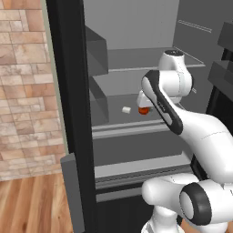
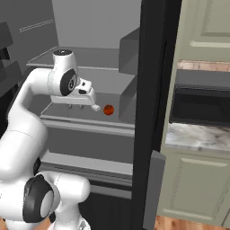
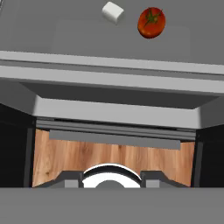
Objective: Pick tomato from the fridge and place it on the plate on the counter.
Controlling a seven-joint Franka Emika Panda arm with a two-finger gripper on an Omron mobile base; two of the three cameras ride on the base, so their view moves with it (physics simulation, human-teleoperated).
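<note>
The tomato [image 1: 144, 110] [image 2: 108, 109] [image 3: 151, 22] sits on a grey middle shelf [image 2: 96, 120] inside the open fridge [image 1: 68, 91] [image 2: 150, 90], its green stalk showing in the hand view, and nothing grips it. Just beside it on the same shelf, apart from it, lies a small whitish block [image 1: 126, 109] [image 2: 96, 108] [image 3: 112, 12]. The gripper [image 2: 75, 107] hangs over that shelf from the white arm's wrist, near the block and a little away from the tomato; in the left base view the gripper partly covers the tomato. The jaws hold nothing, but how far they stand open I cannot tell, since the fingertips are too small in the base views and hidden in the hand view. The hand view looks down past the shelf's front edge and the lower shelves to a wooden floor [image 3: 109, 155]. To the right of the fridge, the right base view shows a strip of marbled counter [image 2: 197, 137] above sage-green cabinet doors [image 2: 193, 186], with a black microwave [image 2: 200, 105] over it. A brick wall [image 1: 22, 91] stands to the fridge's left.
</note>
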